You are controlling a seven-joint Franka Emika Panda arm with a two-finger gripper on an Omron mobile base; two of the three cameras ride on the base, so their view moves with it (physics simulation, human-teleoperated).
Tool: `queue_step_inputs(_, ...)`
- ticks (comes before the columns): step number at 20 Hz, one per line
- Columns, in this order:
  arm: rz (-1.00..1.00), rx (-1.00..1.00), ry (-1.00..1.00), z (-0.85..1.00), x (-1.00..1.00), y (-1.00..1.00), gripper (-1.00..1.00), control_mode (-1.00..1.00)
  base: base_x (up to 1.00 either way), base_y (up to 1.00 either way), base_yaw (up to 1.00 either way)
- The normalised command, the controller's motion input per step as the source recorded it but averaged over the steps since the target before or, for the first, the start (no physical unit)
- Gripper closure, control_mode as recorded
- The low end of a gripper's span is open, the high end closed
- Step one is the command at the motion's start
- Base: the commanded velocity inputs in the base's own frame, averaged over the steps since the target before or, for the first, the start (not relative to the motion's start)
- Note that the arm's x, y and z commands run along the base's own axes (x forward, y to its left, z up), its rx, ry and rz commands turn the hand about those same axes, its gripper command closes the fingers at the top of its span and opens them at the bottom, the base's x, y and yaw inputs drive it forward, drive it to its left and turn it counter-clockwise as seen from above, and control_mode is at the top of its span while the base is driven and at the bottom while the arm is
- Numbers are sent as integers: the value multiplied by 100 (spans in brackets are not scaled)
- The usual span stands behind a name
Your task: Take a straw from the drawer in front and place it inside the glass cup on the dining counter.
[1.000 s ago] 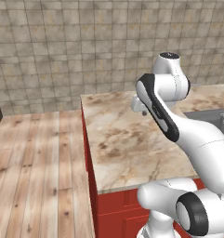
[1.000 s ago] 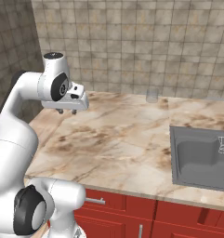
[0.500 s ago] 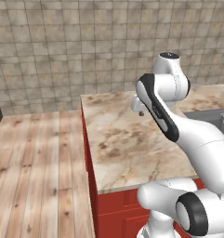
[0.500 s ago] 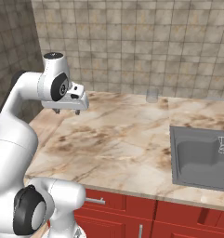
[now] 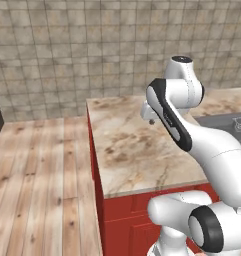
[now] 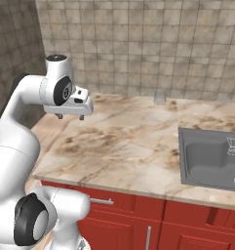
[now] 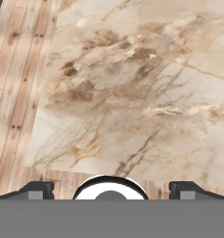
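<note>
Now my tool (image 6: pixel 70 116) has its jaws spread wide and empty, where a second ago they stood closer together; my base has also rolled back a little from the worktop. Nearest me are the red cabinet fronts (image 6: pixel 138 227), then the marble worktop (image 6: pixel 133 146) with its steel sink (image 6: pixel 206 156) on the right, and the glass cup (image 6: pixel 159 98) stands far back by the tiled wall (image 6: pixel 153 44), with wooden floor (image 5: pixel 37 175) off to the left. I hold the arm bent high above the worktop's left end, the tool pointing down at bare marble; I cannot make out the straw.

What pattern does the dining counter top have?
Beige-and-brown marble veining on the dining counter, clearest in the hand view.
</note>
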Motion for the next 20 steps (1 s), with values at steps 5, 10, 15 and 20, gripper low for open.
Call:
queue_step_inputs(5,0,0,0,0,0,0,-100,100,-53,14,-2)
queue_step_inputs(10,0,0,0,0,0,0,-100,100,-42,20,-5)
queue_step_inputs(15,0,0,0,0,0,0,-100,100,-13,41,-13)
queue_step_inputs(20,0,0,0,0,0,0,-100,100,0,59,-24)
